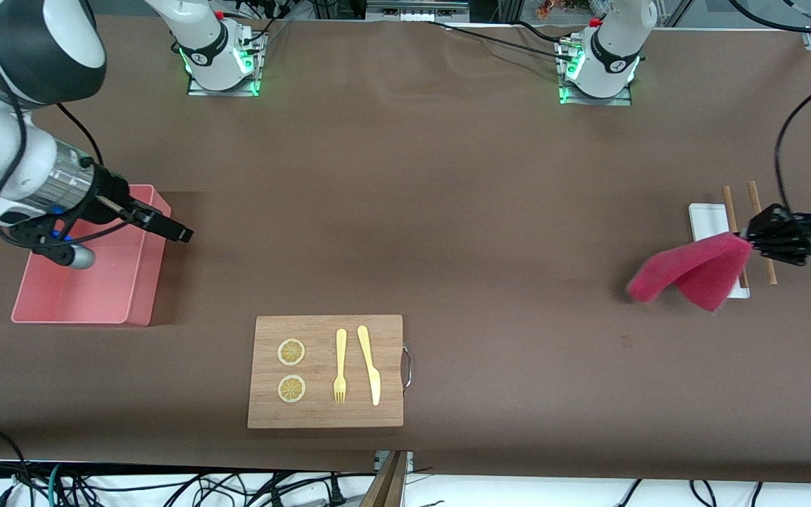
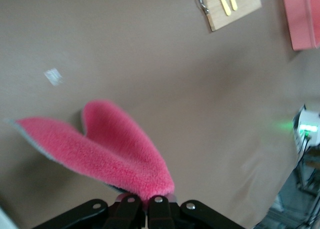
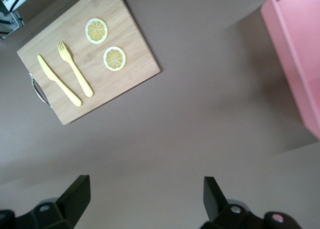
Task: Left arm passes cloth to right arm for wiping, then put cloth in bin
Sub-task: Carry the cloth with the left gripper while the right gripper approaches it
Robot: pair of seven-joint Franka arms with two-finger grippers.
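One claw [image 1: 754, 241] pinching cloth [image 1: 687, 271], other [image 1: 184, 234] spread

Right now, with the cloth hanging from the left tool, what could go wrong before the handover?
1. The left tool pinches only one edge of the cloth, so the folded cloth may slip out, or its hanging end may drag on the table.
2. The cloth hangs over the white rack with wooden bars; a low move could knock it.
3. The right tool waits open over the edge of the bin, so the carry across the table is long.
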